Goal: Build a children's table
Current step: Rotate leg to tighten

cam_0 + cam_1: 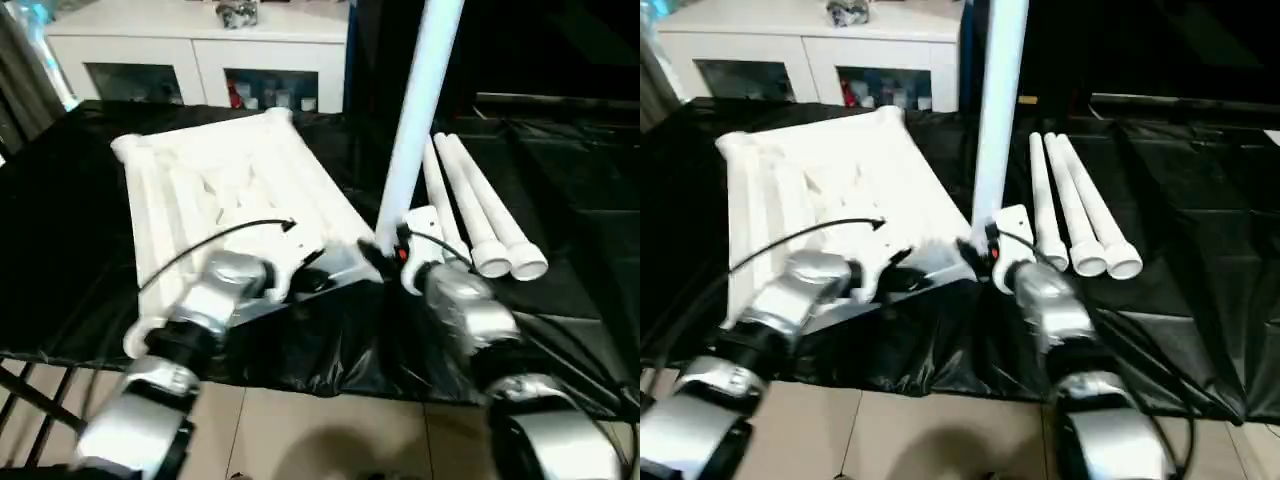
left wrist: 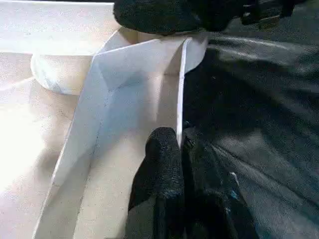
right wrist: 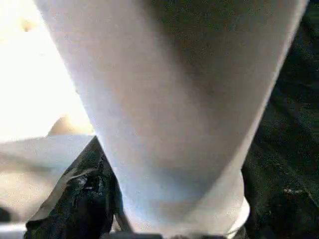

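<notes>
The white tabletop [image 1: 225, 185] lies underside up, ribs showing, on the black-covered work surface. One white leg [image 1: 415, 110] stands upright at the tabletop's near right corner, and my right gripper [image 1: 385, 252] is shut on its lower end. A black finger [image 3: 82, 199] presses against the tube. Whether the leg sits in the corner socket is hidden. My left gripper [image 2: 180, 144] is shut on the thin rim wall [image 2: 180, 89] of the tabletop's near edge. Three more legs [image 1: 475, 210] lie side by side to the right.
A white cabinet [image 1: 200, 45] with glass doors stands behind the work surface. A black sheet [image 1: 560, 180] covers the surface, and its front edge hangs over the tiled floor [image 1: 330, 430]. A thin black cable [image 1: 200, 245] arcs over the tabletop.
</notes>
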You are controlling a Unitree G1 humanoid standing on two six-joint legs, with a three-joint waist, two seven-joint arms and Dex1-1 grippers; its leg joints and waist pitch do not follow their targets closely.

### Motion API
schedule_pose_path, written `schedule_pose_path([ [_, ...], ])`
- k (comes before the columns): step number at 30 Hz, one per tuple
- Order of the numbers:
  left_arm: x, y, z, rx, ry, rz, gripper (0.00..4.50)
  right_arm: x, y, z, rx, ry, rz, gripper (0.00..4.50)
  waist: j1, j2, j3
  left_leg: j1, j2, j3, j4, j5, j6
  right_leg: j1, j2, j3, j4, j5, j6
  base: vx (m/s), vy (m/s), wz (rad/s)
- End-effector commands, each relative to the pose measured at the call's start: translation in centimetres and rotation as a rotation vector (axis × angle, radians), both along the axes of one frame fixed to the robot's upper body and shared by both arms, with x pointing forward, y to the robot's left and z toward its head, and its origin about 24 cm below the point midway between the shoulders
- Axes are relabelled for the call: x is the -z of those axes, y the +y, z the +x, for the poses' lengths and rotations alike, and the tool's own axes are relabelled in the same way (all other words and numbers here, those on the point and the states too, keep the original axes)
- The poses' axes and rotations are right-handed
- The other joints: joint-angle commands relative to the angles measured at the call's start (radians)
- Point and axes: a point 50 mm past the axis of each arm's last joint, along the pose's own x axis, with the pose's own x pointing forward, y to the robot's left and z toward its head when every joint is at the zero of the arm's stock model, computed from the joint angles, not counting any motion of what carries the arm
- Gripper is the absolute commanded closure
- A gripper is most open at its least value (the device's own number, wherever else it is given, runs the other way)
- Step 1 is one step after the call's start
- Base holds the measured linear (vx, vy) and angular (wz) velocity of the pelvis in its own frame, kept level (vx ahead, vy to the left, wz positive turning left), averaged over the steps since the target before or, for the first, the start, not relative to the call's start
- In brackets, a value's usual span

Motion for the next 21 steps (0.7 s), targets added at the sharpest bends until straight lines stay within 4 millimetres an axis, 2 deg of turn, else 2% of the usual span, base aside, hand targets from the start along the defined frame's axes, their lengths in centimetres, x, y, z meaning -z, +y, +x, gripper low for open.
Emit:
schedule_pose_path([
  [1,-2.3,-3.3,0.5,0.060,-0.111,-0.067,4.50,1.6,4.6,-1.6,-0.154,0.072,0.048,1.75,-0.006,-0.005,-0.058,0.013,0.014,-0.018,-0.079,-0.371,0.029,0.031,-0.055,0.027,-0.105,-0.577,-0.091,0.000,0.000,0.00],
  [2,-2.3,-3.4,0.4,0.072,-0.113,-0.068,4.50,1.4,4.7,-1.6,-0.160,0.063,0.058,1.40,-0.005,-0.003,-0.060,0.011,0.016,-0.018,-0.081,-0.365,0.031,0.033,-0.056,0.029,-0.100,-0.550,-0.101,0.000,0.000,0.00],
  [3,-2.3,-3.4,0.4,0.072,-0.113,-0.068,4.50,1.4,4.7,-1.6,-0.160,0.063,0.058,1.40,-0.005,-0.003,-0.060,0.010,0.017,-0.018,-0.082,-0.360,0.032,0.034,-0.056,0.031,-0.097,-0.533,-0.108,0.000,0.000,0.00],
  [6,-2.3,-2.9,0.2,0.129,-0.120,-0.064,4.50,1.0,4.0,-1.5,-0.223,0.046,0.107,0.95,-0.001,-0.002,-0.062,0.008,0.019,-0.015,-0.084,-0.343,0.038,0.037,-0.056,0.039,-0.087,-0.457,-0.145,0.000,0.000,0.00],
  [7,-2.4,-2.5,0.0,0.157,-0.125,-0.063,4.50,0.9,3.7,-1.5,-0.250,0.041,0.113,0.95,-0.001,-0.004,-0.064,0.002,0.021,-0.014,-0.085,-0.323,0.042,0.041,-0.056,0.042,-0.080,-0.419,-0.159,0.000,0.000,0.00],
  [9,-2.3,-2.1,-0.2,0.194,-0.121,-0.058,4.50,0.8,3.2,-1.6,-0.294,0.030,0.092,0.60,-0.001,-0.005,-0.065,-0.002,0.021,-0.012,-0.083,-0.296,0.046,0.045,-0.057,0.046,-0.072,-0.377,-0.177,0.000,0.000,0.00],
  [10,-2.3,-2.0,-0.2,0.202,-0.120,-0.058,4.50,0.8,3.1,-1.6,-0.303,0.029,0.088,0.60,0.001,-0.006,-0.066,0.000,0.020,-0.009,-0.081,-0.289,0.052,0.045,-0.056,0.048,-0.071,-0.362,-0.186,0.000,0.000,0.00],
  [11,-2.2,-1.1,-0.8,0.288,-0.100,-0.048,4.50,0.8,2.0,-1.9,-0.405,0.020,0.039,0.60,0.004,-0.005,-0.067,0.000,0.021,-0.010,-0.080,-0.282,0.054,0.046,-0.058,0.048,-0.069,-0.353,-0.193,0.000,0.000,0.00],
  [13,-2.1,-0.6,-1.1,0.322,-0.089,-0.039,4.50,0.7,1.4,-2.2,-0.470,0.022,0.029,0.60,0.001,-0.004,-0.069,-0.010,0.023,-0.009,-0.079,-0.251,0.067,0.052,-0.058,0.050,-0.058,-0.308,-0.209,0.000,0.000,0.00],
  [14,-2.1,-0.1,-1.2,0.340,-0.073,-0.037,4.50,0.5,0.7,-2.4,-0.538,0.019,0.019,0.60,0.012,-0.001,-0.071,0.000,0.025,-0.003,-0.073,-0.229,0.076,0.049,-0.055,0.050,-0.058,-0.281,-0.221,0.000,0.000,0.00],
  [15,-2.1,0.1,-1.2,0.346,-0.065,-0.037,4.50,0.4,0.4,-2.6,-0.581,0.024,0.020,0.60,0.016,0.001,-0.073,0.004,0.027,-0.002,-0.073,-0.211,0.077,0.047,-0.055,0.052,-0.054,-0.250,-0.234,0.065,-0.023,0.08],
  [16,-2.1,0.2,-1.2,0.348,-0.062,-0.038,4.50,0.4,0.3,-2.7,-0.590,0.025,0.020,0.60,0.018,0.000,-0.077,0.002,0.029,-0.001,-0.071,-0.167,0.086,0.051,-0.050,0.052,-0.040,-0.163,-0.263,0.060,-0.011,0.05],
  [18,-2.2,0.9,-1.3,0.374,-0.029,-0.051,4.50,-0.1,-0.8,-3.2,-0.722,0.048,0.023,0.60,0.027,0.000,-0.079,-0.004,0.029,0.000,-0.067,-0.124,0.108,0.056,-0.048,0.051,-0.027,-0.079,-0.287,0.030,-0.005,0.03],
  [19,-2.2,1.1,-1.3,0.382,-0.021,-0.051,4.50,-0.2,-1.1,-3.4,-0.758,0.056,0.020,0.60,0.033,-0.002,-0.081,-0.002,0.030,0.001,-0.065,-0.108,0.122,0.056,-0.049,0.051,-0.023,-0.046,-0.297,0.000,0.000,0.00],
  [21,-2.2,1.5,-1.4,0.404,-0.005,-0.045,4.50,-0.2,-1.6,-3.7,-0.817,0.074,0.005,0.60,0.038,-0.002,-0.079,-0.001,0.030,0.001,-0.066,-0.112,0.126,0.056,-0.050,0.050,-0.023,-0.051,-0.304,0.000,0.000,0.00],
])
